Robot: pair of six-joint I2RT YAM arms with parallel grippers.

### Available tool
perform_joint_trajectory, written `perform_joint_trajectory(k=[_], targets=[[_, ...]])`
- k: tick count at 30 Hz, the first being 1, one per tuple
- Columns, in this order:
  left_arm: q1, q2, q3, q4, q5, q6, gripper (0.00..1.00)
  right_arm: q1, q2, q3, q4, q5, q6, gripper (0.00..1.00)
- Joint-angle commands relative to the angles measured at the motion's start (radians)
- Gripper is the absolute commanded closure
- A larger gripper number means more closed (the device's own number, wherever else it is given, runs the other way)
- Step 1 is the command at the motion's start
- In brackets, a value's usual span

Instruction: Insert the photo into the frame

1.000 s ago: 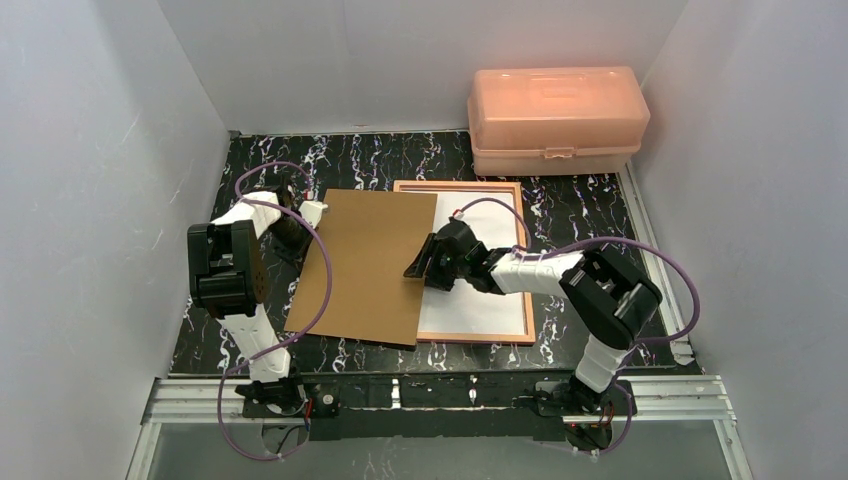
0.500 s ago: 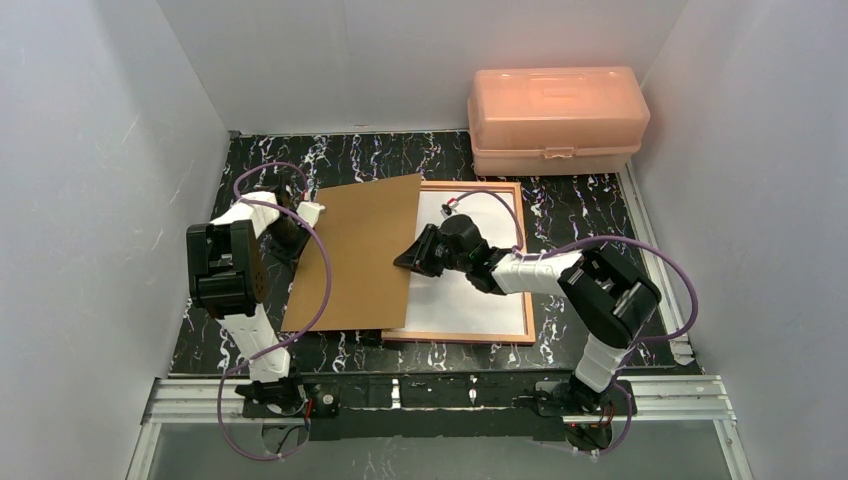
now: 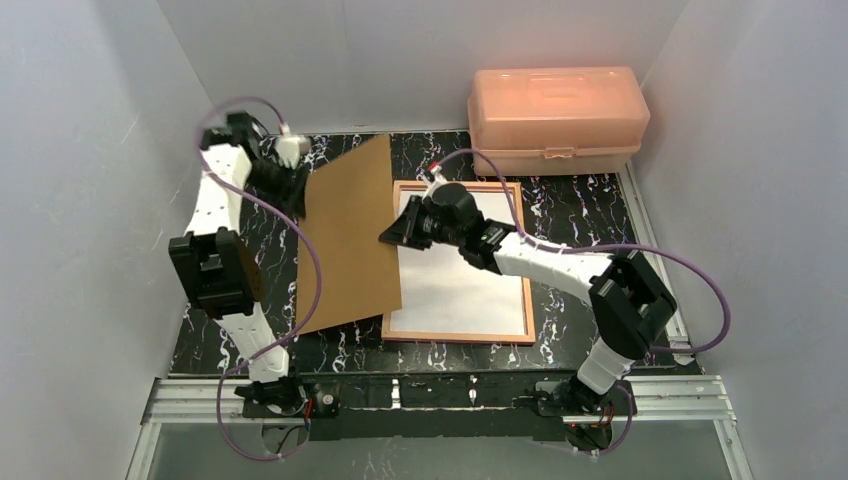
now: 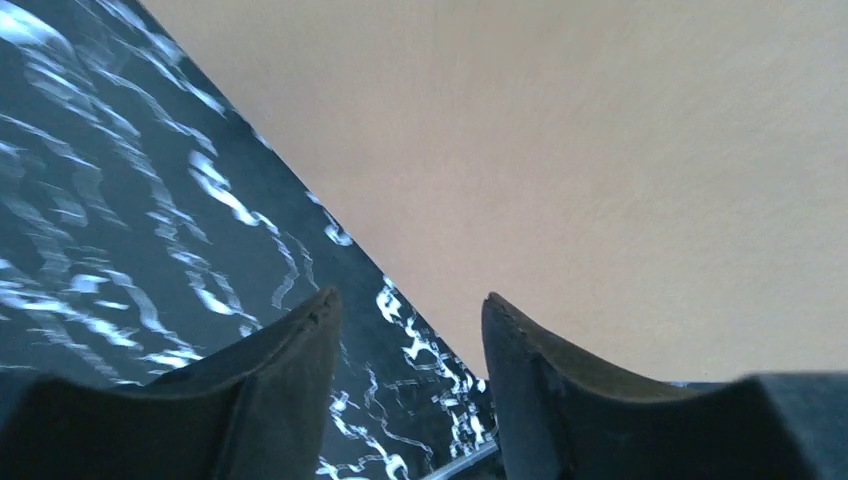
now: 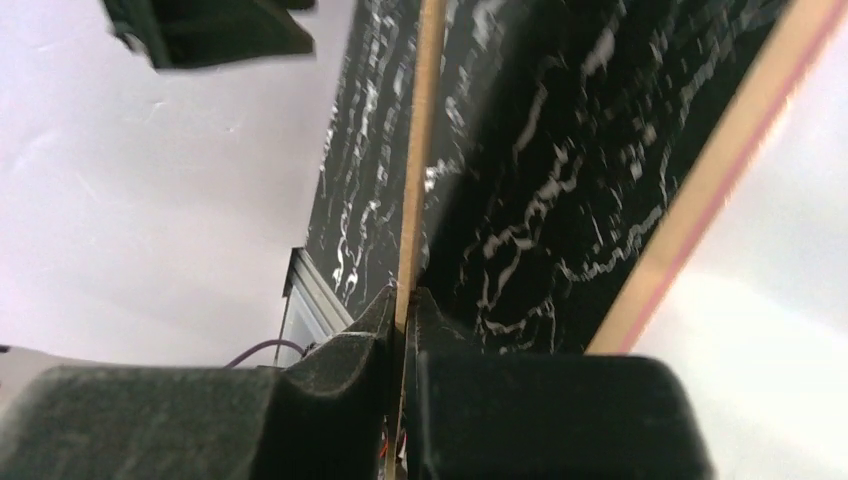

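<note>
Brown fibreboard, tipped up on a slant: the backing board [image 3: 345, 240] stood centre-left in the top view. The right gripper [image 3: 392, 236] had it by its right-hand edge, and the right wrist view showed the thin edge nipped tight between the closed jaws. The left gripper [image 3: 290, 185] hung at the board's upper-left corner with its jaws apart and nothing between them.

The frame [image 3: 455, 338] lay flat on the dark marbled surface [image 3: 570, 215], centre-right, tan back upward. A white sheet filled it edge to edge, and I judged that to be the photo [image 3: 460, 285], lying face down with its white back showing. So the main job looked done, with the print seated inside the frame. What looked left was laying the board back over it and closing the frame up. Any clips or tabs were too small to make out.

As for writing, there was nothing to read. No brand, label or lettering showed on the board, the frame or the peach plastic box [image 3: 555, 120] at the upper right.
</note>
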Motion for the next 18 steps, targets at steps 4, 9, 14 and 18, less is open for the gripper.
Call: perform_joint_trajectory(k=[4, 9, 14, 18], targets=[[0.110, -0.018, 0.802, -0.562, 0.354, -0.019, 0.33, 0.025, -0.182, 0.282, -0.122, 0.020, -0.328, 0.99], [0.130, -0.206, 0.767, -0.409, 0.368, -0.207, 0.05, 0.070, -0.324, 0.359, -0.212, 0.169, -0.609, 0.99], [0.128, -0.423, 0.507, -0.162, 0.402, -0.299, 0.02, 0.119, -0.442, 0.391, -0.286, 0.440, -0.788, 0.99], [0.128, -0.468, 0.414, -0.149, 0.500, -0.355, 0.02, 0.177, -0.489, 0.377, -0.268, 0.595, -0.878, 0.99]])
